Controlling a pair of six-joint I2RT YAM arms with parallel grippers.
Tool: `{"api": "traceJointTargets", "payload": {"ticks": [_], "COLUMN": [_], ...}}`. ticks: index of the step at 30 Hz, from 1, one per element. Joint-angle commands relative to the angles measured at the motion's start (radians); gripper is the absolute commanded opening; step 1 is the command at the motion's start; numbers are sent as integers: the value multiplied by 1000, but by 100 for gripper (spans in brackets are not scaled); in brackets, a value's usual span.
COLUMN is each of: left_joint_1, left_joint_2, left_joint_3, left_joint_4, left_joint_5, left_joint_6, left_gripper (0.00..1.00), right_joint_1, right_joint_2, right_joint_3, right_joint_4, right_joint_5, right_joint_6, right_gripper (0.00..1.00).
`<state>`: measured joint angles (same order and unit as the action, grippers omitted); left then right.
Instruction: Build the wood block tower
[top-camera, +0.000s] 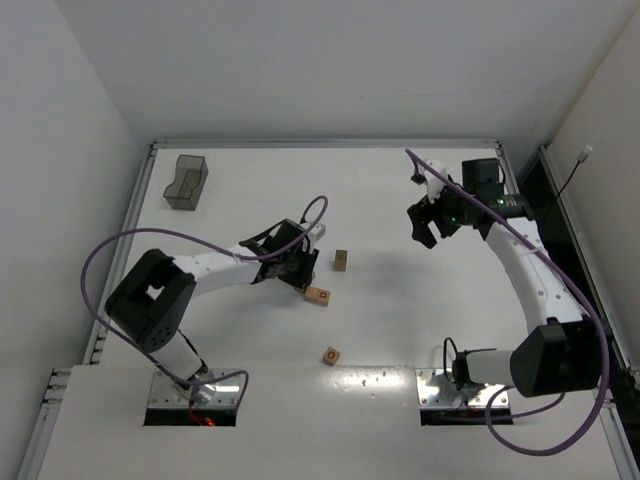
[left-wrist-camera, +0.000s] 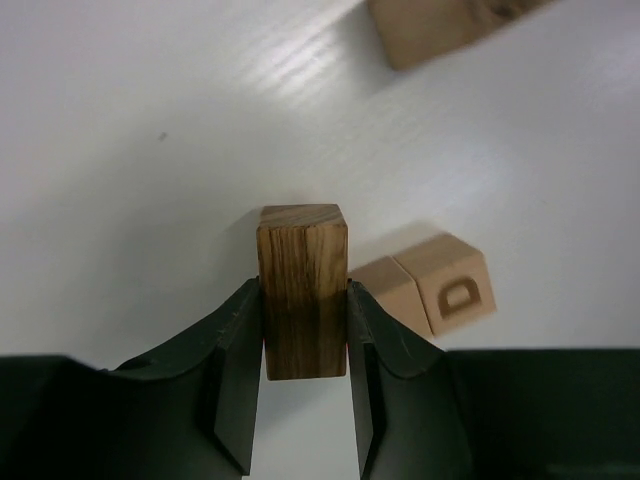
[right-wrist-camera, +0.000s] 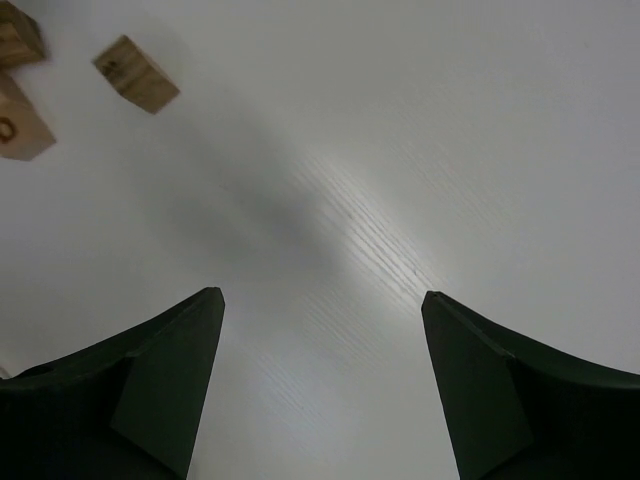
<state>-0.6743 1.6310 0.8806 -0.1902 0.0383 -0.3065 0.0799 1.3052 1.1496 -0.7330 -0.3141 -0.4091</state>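
Left gripper pinches a dark wood block, upright on the table at centre frame, a lettered block just to its right. Right gripper hangs spread wide, upper right in the top view.

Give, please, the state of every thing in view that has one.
left end effector, shut on dark block
dark block, upright, gripped on both sides
D block, lying loose on table
near block, lying loose
right end effector, open, empty
grey bin, upright
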Motion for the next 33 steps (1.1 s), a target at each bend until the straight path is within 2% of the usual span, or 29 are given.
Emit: {"api": "traceJointTargets", "payload": {"ticks": [1,5,9,13,17,20,26,33], "left_joint_1": [7,30,55,-22,-33,-53,-62,-62], "left_joint_2": [-175,-296,-457,-592,-602,-582,-536,-481], "left_joint_3": [-37,-46,-55,-66,-57,-48,-17,96], "left_joint_4": [69,49,38,28,26,75,107,107], "left_joint_5": [182,429,521,531,515,555,589,632], "left_joint_6": [69,118,141,175,165,165,145,115], "left_gripper": [0,0,0,0,0,0,0,0], "right_joint_1": [3,12,12,31,66,90,143,213], "right_joint_2": [28,112,183,224,244,233,180,151], "right_joint_3": [84,208,297,370,409,409,398,332], "right_joint_4": [-52,-166,-281,-347,-433,-453,-453,-399], "right_joint_5": [-295,-523,-719,-798,-842,-875,-918,-951], "right_joint_6": [-100,-195,-284,-355,-401,-401,-401,-362], "right_gripper": [77,77,75,73,72,72,71,71]}}
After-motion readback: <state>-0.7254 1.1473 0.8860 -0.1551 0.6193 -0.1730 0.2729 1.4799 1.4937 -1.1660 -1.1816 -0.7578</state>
